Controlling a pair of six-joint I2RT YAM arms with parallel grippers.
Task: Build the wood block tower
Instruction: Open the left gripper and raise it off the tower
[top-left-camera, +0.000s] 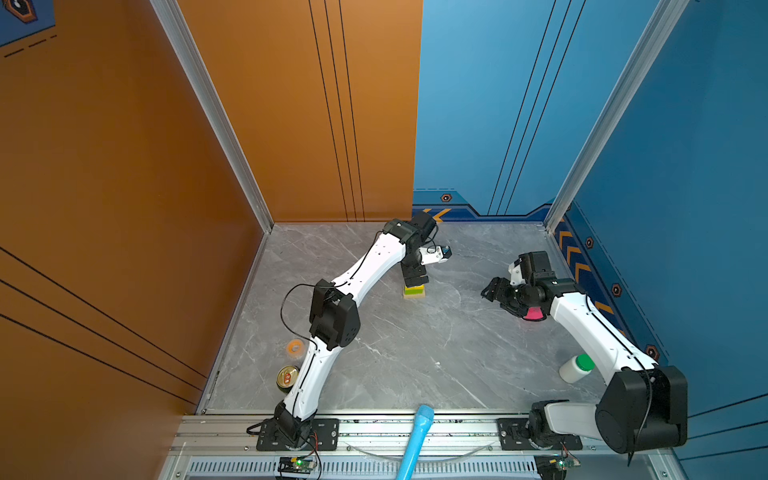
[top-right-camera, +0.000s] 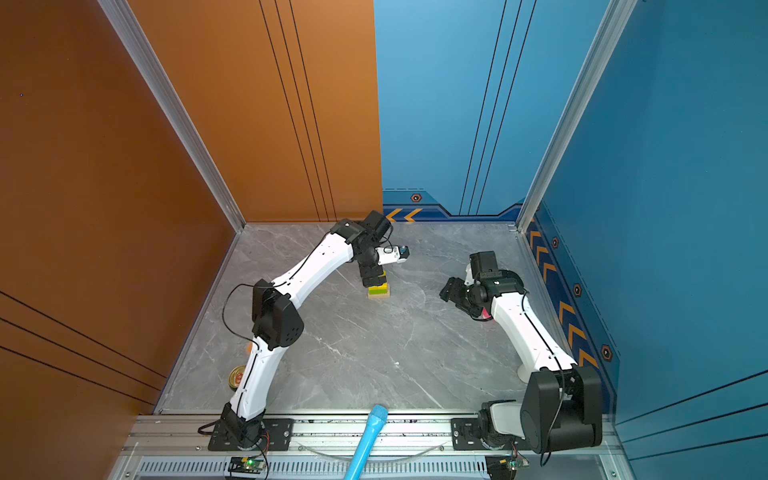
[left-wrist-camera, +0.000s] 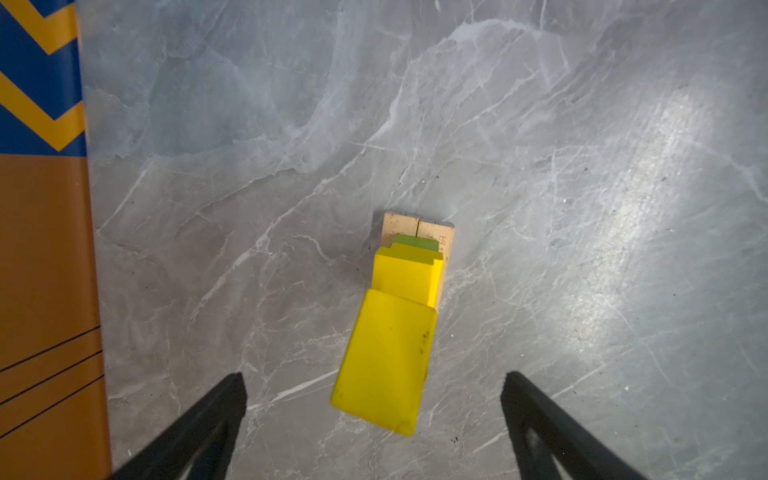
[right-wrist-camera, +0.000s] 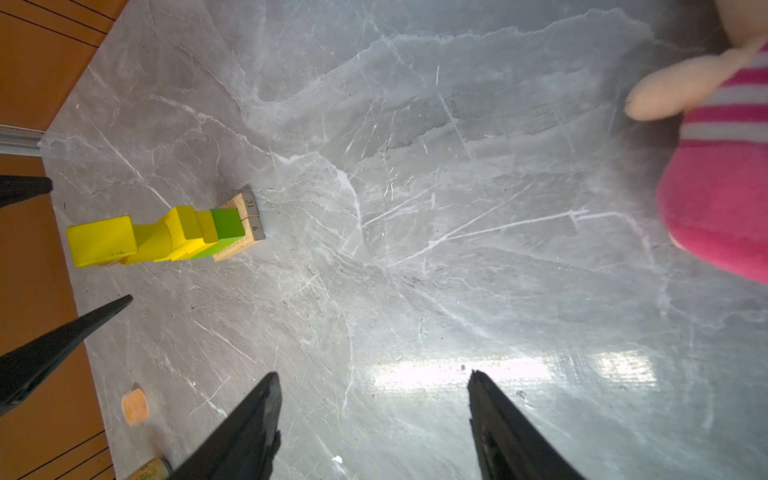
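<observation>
Tower (top-left-camera: 414, 291) stands just twelve o'clock of centre on the worktop (top-left-camera: 395, 353) — tan planks (right-wrist-camera: 241, 246), green bar (right-wrist-camera: 226, 222), yellow pieces (right-wrist-camera: 183, 228) stacked, no loose block visible — so building looks finished, with the left gripper (left-wrist-camera: 372, 375) spread wide around its top without touching and the right gripper (right-wrist-camera: 372, 373) open and empty at three o'clock.

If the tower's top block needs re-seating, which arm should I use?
Left. The left end effector hangs open directly over the tower, jaws straddling the top block. The right end effector, open and empty, sits well aside by the plush.
</observation>
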